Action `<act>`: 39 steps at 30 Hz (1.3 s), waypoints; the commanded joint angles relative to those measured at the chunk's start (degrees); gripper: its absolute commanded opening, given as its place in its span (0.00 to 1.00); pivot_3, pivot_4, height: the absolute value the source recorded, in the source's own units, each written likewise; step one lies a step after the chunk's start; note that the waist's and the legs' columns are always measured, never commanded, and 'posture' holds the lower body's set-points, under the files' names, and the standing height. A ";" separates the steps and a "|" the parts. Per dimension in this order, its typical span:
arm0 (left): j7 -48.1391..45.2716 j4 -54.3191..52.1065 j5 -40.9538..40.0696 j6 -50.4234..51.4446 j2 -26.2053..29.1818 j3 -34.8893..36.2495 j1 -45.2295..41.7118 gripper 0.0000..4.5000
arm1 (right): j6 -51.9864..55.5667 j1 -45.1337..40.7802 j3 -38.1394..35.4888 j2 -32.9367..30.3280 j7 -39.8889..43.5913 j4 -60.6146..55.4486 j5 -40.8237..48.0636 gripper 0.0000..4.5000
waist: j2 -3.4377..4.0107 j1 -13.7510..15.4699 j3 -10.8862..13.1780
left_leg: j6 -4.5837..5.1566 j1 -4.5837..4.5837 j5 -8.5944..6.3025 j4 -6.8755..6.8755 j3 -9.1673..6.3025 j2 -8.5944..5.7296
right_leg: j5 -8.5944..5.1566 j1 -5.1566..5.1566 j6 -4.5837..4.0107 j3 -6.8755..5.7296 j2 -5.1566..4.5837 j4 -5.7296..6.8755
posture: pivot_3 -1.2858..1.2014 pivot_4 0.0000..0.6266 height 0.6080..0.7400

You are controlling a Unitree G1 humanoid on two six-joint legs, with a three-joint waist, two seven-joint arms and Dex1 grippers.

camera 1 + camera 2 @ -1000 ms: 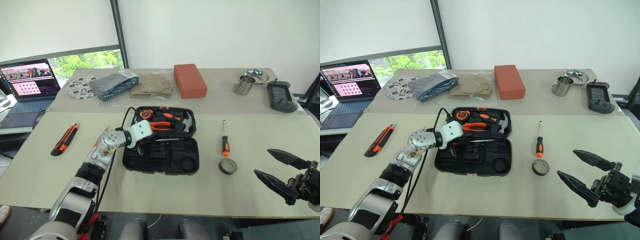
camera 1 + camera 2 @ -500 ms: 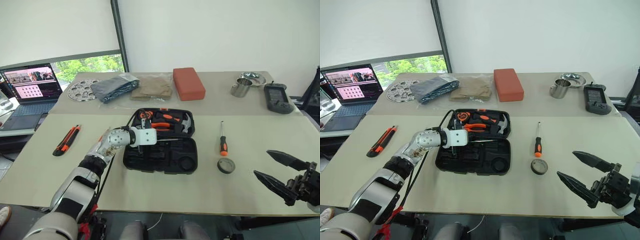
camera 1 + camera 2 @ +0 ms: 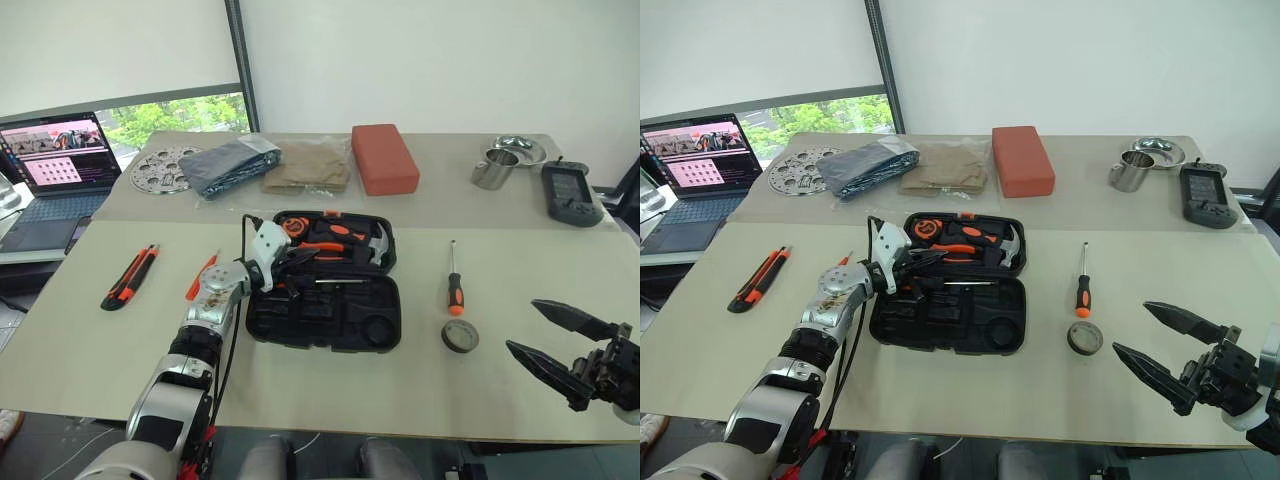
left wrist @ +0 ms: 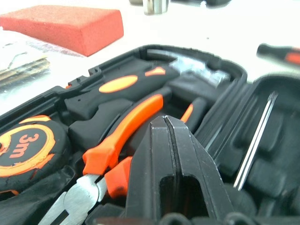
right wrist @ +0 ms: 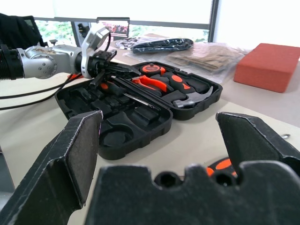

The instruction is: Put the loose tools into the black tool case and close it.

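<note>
With its fingers pressed shut and empty, the left pincer (image 3: 902, 263) is held over the open black tool case (image 3: 950, 318) mid-bench.
A screwdriver (image 3: 1081, 287), tape roll (image 3: 1084, 337) and utility knife (image 3: 757, 277) lie outside; the spread right pincer (image 3: 1153, 343) is best sent to the screwdriver handle.

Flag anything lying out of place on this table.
Four tools lie outside the open black tool case: utility knife, small orange screwdriver, larger screwdriver and grey tape roll. Nothing looks spilled or damaged.

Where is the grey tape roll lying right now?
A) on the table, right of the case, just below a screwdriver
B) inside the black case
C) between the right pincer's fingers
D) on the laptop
A: the grey tape roll lies on the table to the right of the open black case, just below the screwdriver.
</note>
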 commanded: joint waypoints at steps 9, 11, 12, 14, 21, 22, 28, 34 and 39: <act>-7.34 -8.38 -4.05 6.30 -0.97 -0.87 2.72 0.00 | -1.55 1.52 -2.32 -0.29 0.12 -1.79 0.65 1.00 | -0.02 -0.57 0.02 | -0.02 0.03 0.02 0.06 -0.05 0.00 | -0.02 0.19 0.02 0.06 0.04 0.00 | 0.52 0.24 1.00; -6.61 -7.33 -1.78 6.53 -0.17 -2.09 2.71 0.00 | -1.62 1.91 -2.54 -0.25 0.02 -1.98 0.72 1.00 | -0.02 -0.67 0.02 | -0.02 0.03 0.02 0.05 -0.05 0.00 | -0.02 0.22 0.02 0.07 0.08 0.00 | 0.52 0.24 1.00; -6.26 -6.69 -0.59 6.74 0.29 -2.84 2.62 0.00 | -1.64 2.13 -2.68 -0.24 -0.04 -2.08 0.76 1.00 | -0.02 -0.68 0.02 | -0.02 0.03 0.02 0.05 -0.05 0.00 | -0.02 0.22 0.02 0.08 0.10 0.01 | 0.52 0.24 1.00; -6.09 -5.91 1.01 7.63 1.00 -4.12 2.43 0.00 | -1.66 2.42 -2.86 -0.23 -0.16 -2.19 0.82 1.00 | -0.02 -0.66 0.02 | -0.02 0.05 0.02 0.06 -0.05 -0.01 | -0.02 0.22 0.01 0.08 0.11 0.01 | 0.52 0.24 1.00; -6.39 -3.10 6.20 11.87 2.40 -8.74 1.81 0.00 | -1.80 2.71 -2.79 -0.09 0.03 -2.19 0.66 1.00 | -0.01 -0.40 0.02 | -0.02 0.07 0.02 0.07 -0.07 0.01 | -0.02 0.27 0.01 0.08 0.09 0.00 | 0.52 0.24 1.00; -6.00 -2.38 6.82 12.22 2.37 -9.09 1.37 0.00 | -1.83 2.65 -2.64 -0.06 0.00 -2.17 0.56 1.00 | -0.01 -0.40 0.01 | -0.02 0.07 0.02 0.06 -0.07 0.01 | -0.02 0.28 0.01 0.08 0.09 0.00 | 0.52 0.24 1.00; -4.91 0.98 8.09 15.68 1.68 -10.07 -0.47 0.00 | -2.33 2.53 -1.91 -0.06 0.27 -1.75 0.25 1.00 | -0.01 -0.44 0.01 | -0.03 0.12 0.03 0.09 -0.07 0.01 | -0.26 0.39 0.41 0.11 0.09 0.13 | 0.52 0.24 1.00; -4.69 1.21 8.08 16.43 1.21 -10.15 0.15 0.00 | -2.62 2.26 -1.64 -0.29 0.57 -0.96 0.02 1.00 | 0.01 -0.49 -0.01 | -0.03 0.23 0.05 0.10 -0.07 0.01 | -0.25 0.44 0.40 0.14 0.10 0.20 | 0.52 0.24 1.00; -4.89 -2.78 4.13 13.91 0.89 -5.76 1.04 0.00 | -1.61 0.87 -1.01 -1.03 -0.24 -0.41 0.04 1.00 | 0.01 -0.59 -0.01 | -0.03 0.22 0.05 0.10 -0.07 0.02 | -0.25 0.43 0.40 0.17 0.09 0.19 | 0.52 0.24 1.00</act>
